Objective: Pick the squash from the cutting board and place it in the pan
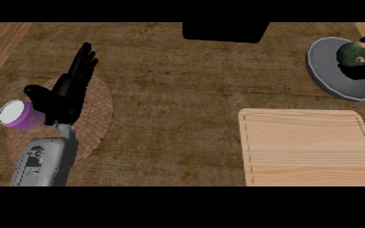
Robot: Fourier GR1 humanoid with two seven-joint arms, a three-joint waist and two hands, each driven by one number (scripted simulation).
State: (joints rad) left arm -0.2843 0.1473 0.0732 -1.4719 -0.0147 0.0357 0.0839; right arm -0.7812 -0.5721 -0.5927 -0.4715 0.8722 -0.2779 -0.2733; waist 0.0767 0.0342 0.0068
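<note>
A dark green squash [351, 58] lies inside the grey pan [324, 75] at the far right edge of the counter; part of it is cut off by the view's edge. The light wooden cutting board [303, 147] sits at the lower right with nothing on it. My left hand [68, 89] rests at the left with its fingers straight and pointing up, holding nothing. The right hand shows only in part, at the right edge by the squash.
A purple cup [21, 115] with a white inside stands at the left edge, just beside my left hand's thumb. A round woven mat [96, 121] lies under the left forearm. A black block [225, 31] sits at the top centre.
</note>
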